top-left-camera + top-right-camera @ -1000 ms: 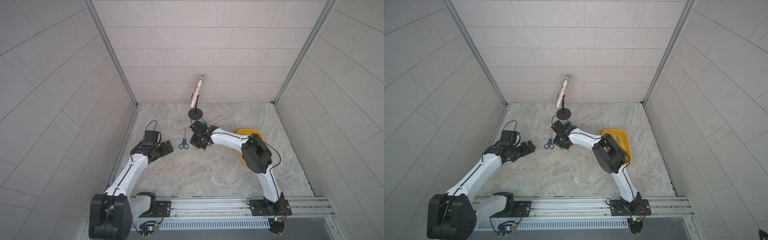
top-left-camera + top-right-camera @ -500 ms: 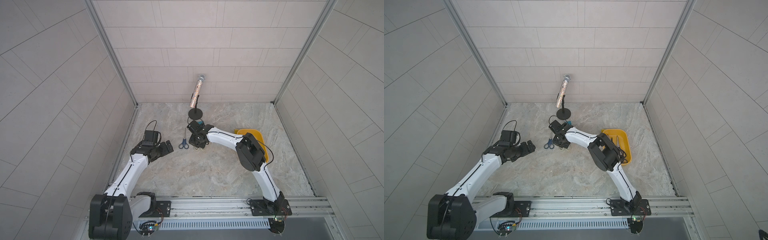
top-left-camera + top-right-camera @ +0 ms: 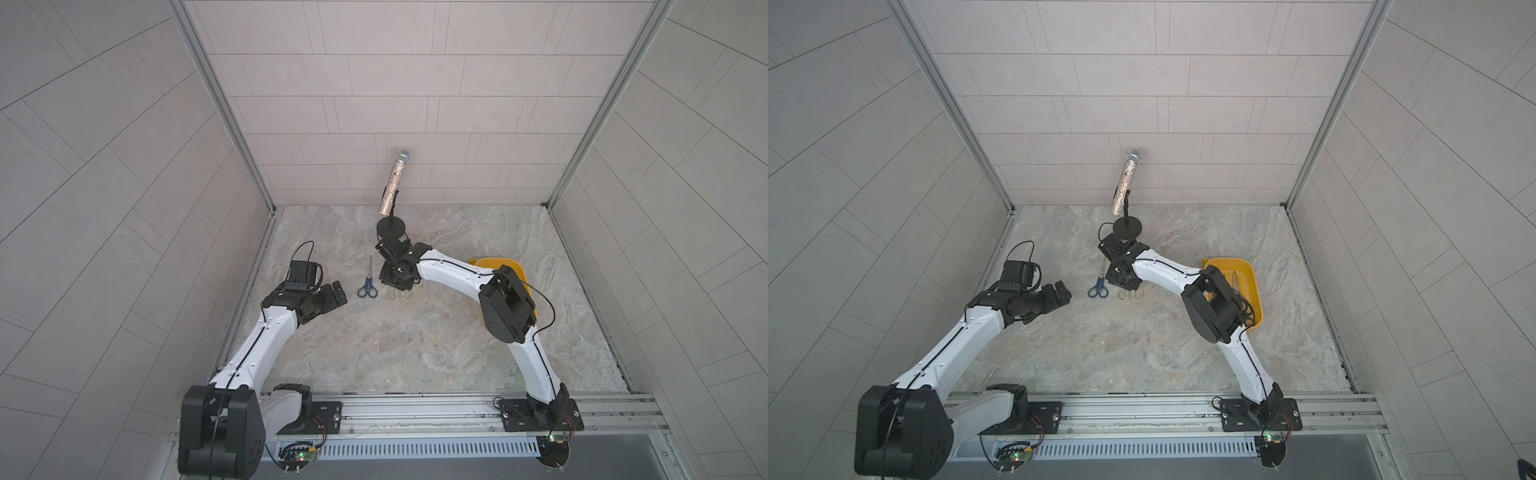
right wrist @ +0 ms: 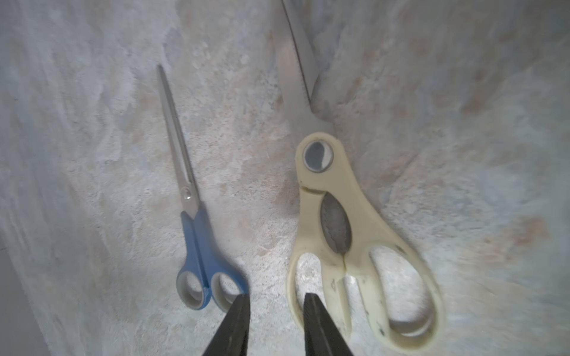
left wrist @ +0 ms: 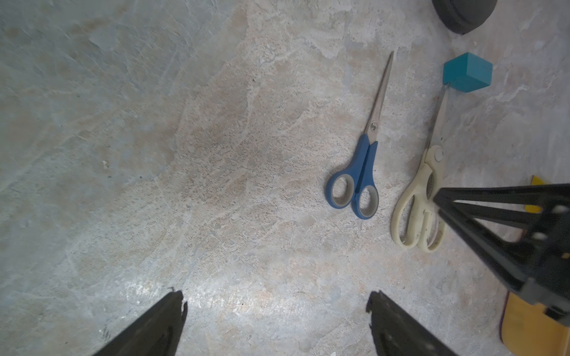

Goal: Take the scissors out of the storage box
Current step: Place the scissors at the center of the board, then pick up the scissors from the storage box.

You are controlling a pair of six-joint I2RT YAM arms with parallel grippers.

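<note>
Two arms are in shot, and the right arm (image 3: 1167, 270) does the work. In both top views it climbs from the lower right of the frame, folds its elbow over the storage box (image 3: 1252, 286) and drops its wrist down at frame centre. The left arm (image 3: 266, 332) comes up from the lower left, low and stretched out, and the left gripper (image 5: 276, 296) has its fingers wide apart on nothing. The yellow box sits right of centre, half hidden by that elbow. Something thin and pale inside it (image 3: 1235, 279) looks like another pair, so I'd say the job is far from over. Two scissors are already out, flat on the table at centre: the cream scissors (image 4: 345, 215), with the blue scissors (image 4: 197, 243) just left of them, side by side and not touching. The right gripper (image 4: 276, 297) hangs by the cream handles, its fingers a little apart and empty. I can't tell if one finger touches the near loop. My read is that this is the let-go. I'd lift straight up so a fingertip doesn't hook that loop and drag the pair. The cream blade tip also sits right at the teal block (image 5: 467, 72) — don't nudge it.
</note>
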